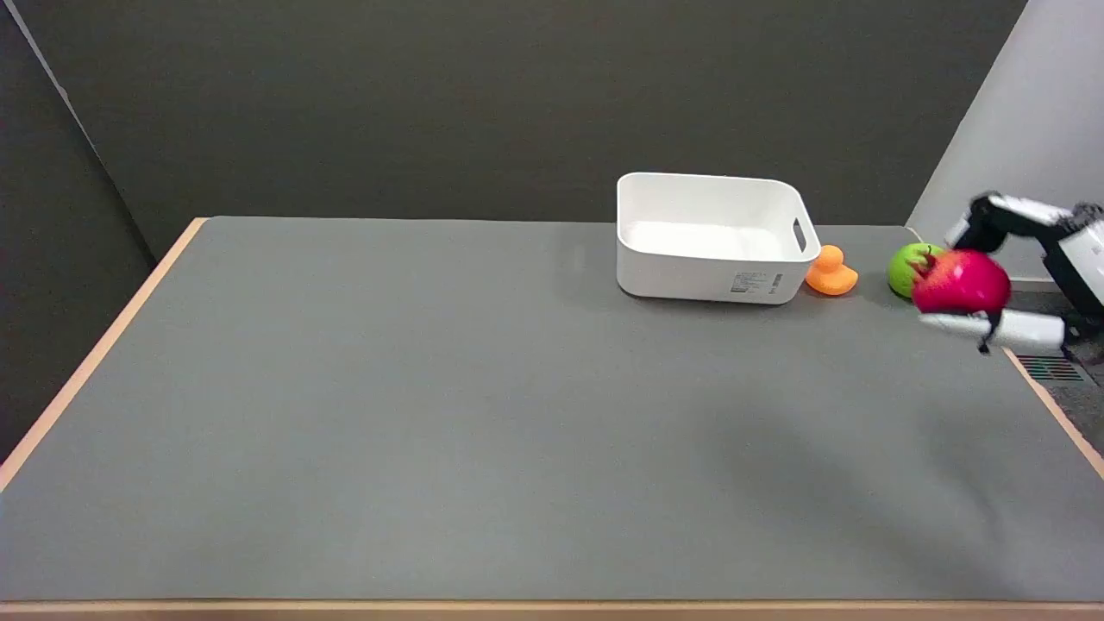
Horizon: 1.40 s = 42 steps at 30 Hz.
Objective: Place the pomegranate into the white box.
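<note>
Between the fingers point(992, 328) of the right hand point(1022, 267), clamped above and below it, sits the round red pomegranate point(962, 282), lifted off the grey surface point(431, 414). Grasp looks done; carry to the empty white plastic box point(711, 237), well beyond the fingertips, remains.

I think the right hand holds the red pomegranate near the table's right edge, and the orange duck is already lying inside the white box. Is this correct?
One detail is wrong. The orange duck is not inside the white box; it sits on the table just outside the box's right wall. The head view shows this. The rest stands: the right hand holds the red pomegranate near the table's right edge.
</note>
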Each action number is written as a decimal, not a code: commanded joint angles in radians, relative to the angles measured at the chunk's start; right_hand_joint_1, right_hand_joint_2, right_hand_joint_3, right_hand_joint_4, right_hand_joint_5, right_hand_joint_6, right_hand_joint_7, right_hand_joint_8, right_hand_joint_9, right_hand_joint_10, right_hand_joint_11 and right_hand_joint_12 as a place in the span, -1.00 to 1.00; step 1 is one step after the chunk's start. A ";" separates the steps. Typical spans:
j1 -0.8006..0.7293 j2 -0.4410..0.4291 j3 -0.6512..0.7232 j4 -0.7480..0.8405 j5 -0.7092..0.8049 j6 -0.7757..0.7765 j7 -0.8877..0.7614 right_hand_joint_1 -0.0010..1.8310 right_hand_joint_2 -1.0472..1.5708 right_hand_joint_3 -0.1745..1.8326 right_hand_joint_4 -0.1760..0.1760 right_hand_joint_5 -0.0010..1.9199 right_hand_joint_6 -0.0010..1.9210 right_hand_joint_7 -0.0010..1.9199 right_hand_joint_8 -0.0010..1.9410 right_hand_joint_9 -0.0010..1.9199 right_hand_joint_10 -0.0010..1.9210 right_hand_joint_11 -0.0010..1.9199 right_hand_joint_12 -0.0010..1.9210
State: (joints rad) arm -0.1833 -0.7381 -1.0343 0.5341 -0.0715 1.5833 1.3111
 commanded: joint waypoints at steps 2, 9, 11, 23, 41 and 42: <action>0.373 0.051 -0.326 0.225 0.045 -0.380 -0.024 0.47 0.60 -0.49 -0.89 -0.33 0.63 -0.07 0.29 -0.22 0.50 -0.35 0.72; 0.621 0.039 -0.588 0.236 0.070 -0.337 0.079 0.47 0.60 -0.48 -0.88 -0.33 0.63 -0.07 0.28 -0.22 0.50 -0.35 0.73; 0.720 0.029 -0.593 0.044 -0.025 -0.425 -0.024 0.47 0.60 -0.49 -0.88 -0.33 0.63 -0.07 0.28 -0.23 0.50 -0.35 0.72; 0.953 -0.093 -0.712 -0.086 -0.295 -0.576 -0.076 0.47 0.61 -0.51 -0.87 -0.34 0.64 -0.08 0.28 -0.23 0.50 -0.35 0.70; 0.971 -0.174 -0.782 -0.011 -0.405 -1.204 -0.137 0.47 0.63 -0.54 -0.85 -0.37 0.59 -0.11 0.25 -0.16 0.57 -0.36 0.72; 0.973 -0.172 -0.780 -0.019 -0.409 -1.234 -0.147 0.47 0.63 -0.54 -0.85 -0.37 0.59 -0.11 0.25 -0.16 0.57 -0.36 0.72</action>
State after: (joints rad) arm 0.6803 -0.8411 -1.7002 0.4930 -0.3546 0.8617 1.2140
